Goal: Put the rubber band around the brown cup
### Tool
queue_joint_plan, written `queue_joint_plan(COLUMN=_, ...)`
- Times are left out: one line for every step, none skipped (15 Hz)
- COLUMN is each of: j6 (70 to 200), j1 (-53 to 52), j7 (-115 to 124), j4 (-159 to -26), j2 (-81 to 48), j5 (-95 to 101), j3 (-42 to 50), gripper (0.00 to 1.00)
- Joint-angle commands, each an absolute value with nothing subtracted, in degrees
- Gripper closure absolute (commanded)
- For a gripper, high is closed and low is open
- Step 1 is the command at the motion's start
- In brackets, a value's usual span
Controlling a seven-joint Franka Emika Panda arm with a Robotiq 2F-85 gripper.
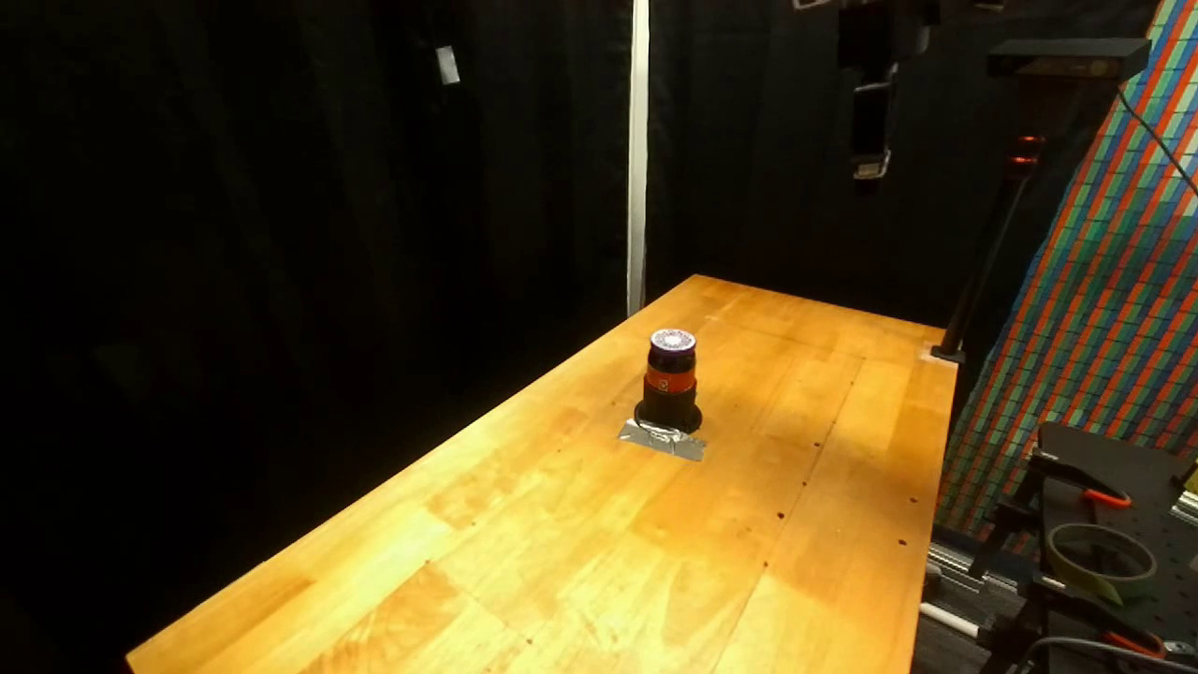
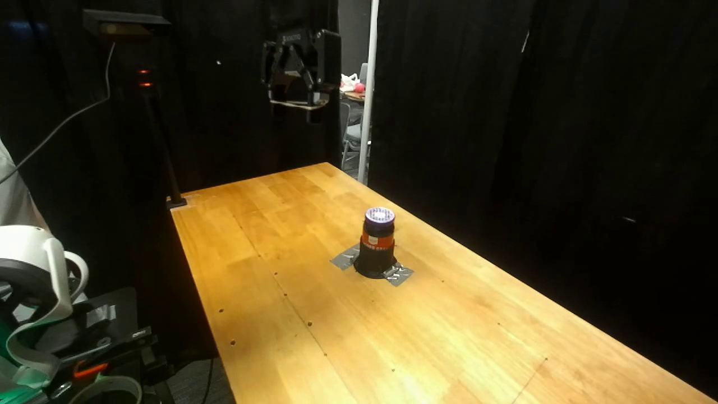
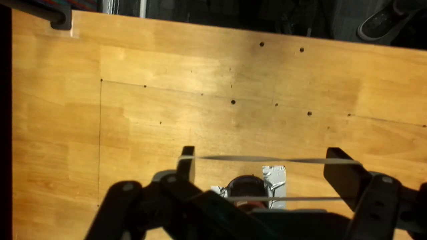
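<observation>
1 thin, pale rubber band [image 3: 267, 159] loops around the wide-spread black gripper [image 3: 261, 163], presumably to clear the dark-brown, orange-middled cylindrical cup [image 2: 377, 242], which silver tape [image 2: 399, 275] likely steadies.

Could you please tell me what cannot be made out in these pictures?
Brown cup: top hidden behind the gripper, wrist view.
Rubber band: partly hidden by the gripper, wrist view.
Orange label: lettering too small to read in full, both exterior views.
The gripper's outline: lost against the black curtain, in an exterior view.
Shoe: its wearer cut off by the picture edge, wrist view.
</observation>
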State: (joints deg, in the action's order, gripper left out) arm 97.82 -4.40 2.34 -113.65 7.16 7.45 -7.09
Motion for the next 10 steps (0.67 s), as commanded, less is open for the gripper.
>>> queue_joint_plan(j6=104.5, j1=-5.9, j7=11.3, j4=-107.5, j2=-2.6, j5=12.9, j3=-9.0, gripper=0.00)
queue_joint_plan(j6=107.0, j1=-6.3, j7=13.4, j4=-106.7, j2=-4.8, j5=14.6, j3=-9.1, gripper=0.00)
queue_joint_plan(j6=110.0, j1=-6.8, j7=15.6, j4=-106.0, j2=-7.2, j5=15.7, j3=-8.8, gripper=0.00)
queue_joint_plan(j6=112.0, j1=-7.3, j7=16.9, j4=-105.1, j2=-9.4, j5=16.3, j3=-8.5, gripper=0.00)
queue_joint_plan(j6=114.6, j1=-7.7, j7=18.1, j4=-104.5, j2=-11.3, j5=16.5, j3=-8.0, gripper=0.00)
queue_joint_plan(j6=117.2, j1=-7.9, j7=18.9, j4=-103.8, j2=-13.2, j5=16.3, j3=-7.6, gripper=0.00)
queue_joint_plan(j6=119.4, j1=-8.1, j7=19.4, j4=-103.3, j2=-14.9, j5=15.7, j3=-7.2, gripper=0.00)
queue_joint_plan(j6=121.7, j1=-8.2, j7=19.6, j4=-102.8, j2=-16.4, j5=15.1, j3=-6.8, gripper=0.00)
queue_joint_plan(j6=124.4, j1=-8.3, j7=20.2, j4=-102.6, j2=-17.7, j5=15.0, j3=-6.2, gripper=0.00)
queue_joint_plan(j6=126.4, j1=-8.5, j7=20.4, j4=-102.1, j2=-19.1, j5=15.4, j3=-5.7, gripper=0.00)
